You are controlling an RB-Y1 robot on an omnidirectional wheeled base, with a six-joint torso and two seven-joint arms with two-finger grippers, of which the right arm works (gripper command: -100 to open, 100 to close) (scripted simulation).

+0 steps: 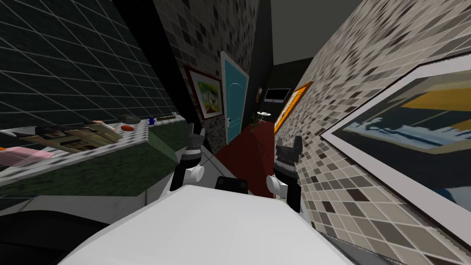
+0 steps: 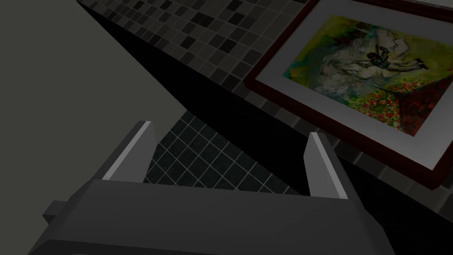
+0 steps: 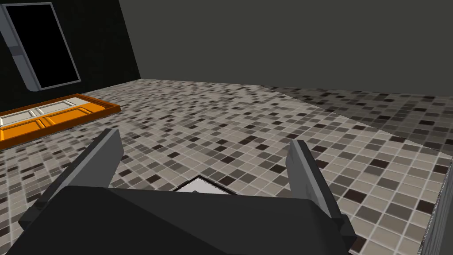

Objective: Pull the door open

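Both hang splayed and empty, left gripper (image 1: 196, 132) and right gripper (image 1: 289, 143), teal door (image 1: 235, 106) well ahead, counter (image 1: 92, 156) flanking the left one, framed picture (image 2: 362, 75) looming in its wrist view.

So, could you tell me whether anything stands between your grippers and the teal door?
Nothing visible does: the floor lies bare from the left gripper and right gripper to the teal door; a plant stands aside.
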